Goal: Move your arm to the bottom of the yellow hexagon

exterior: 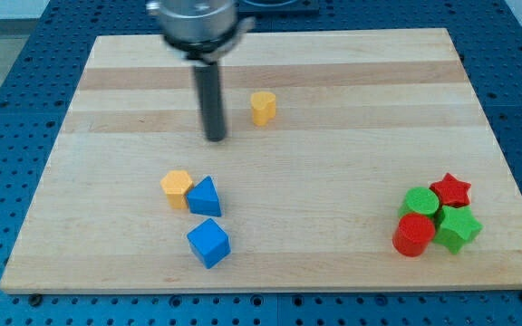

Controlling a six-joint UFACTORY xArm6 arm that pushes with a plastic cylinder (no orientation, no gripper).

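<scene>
A yellow hexagon (pixel 177 188) lies left of the board's middle, touching a blue triangular block (pixel 205 196) on its right. A second, smaller yellow block (pixel 263 107) sits near the view's top centre; its shape is hard to tell. My tip (pixel 216 139) rests on the board, left of and slightly below that smaller yellow block. The tip is well above the yellow hexagon and a little to its right, with a clear gap between them. It touches no block.
A blue cube (pixel 208 243) lies just below the blue triangle. At the view's lower right a red star (pixel 450 190), a green cylinder (pixel 420 202), a green star-like block (pixel 459 226) and a red cylinder (pixel 414 235) are clustered. The wooden board (pixel 352 81) sits on a blue table.
</scene>
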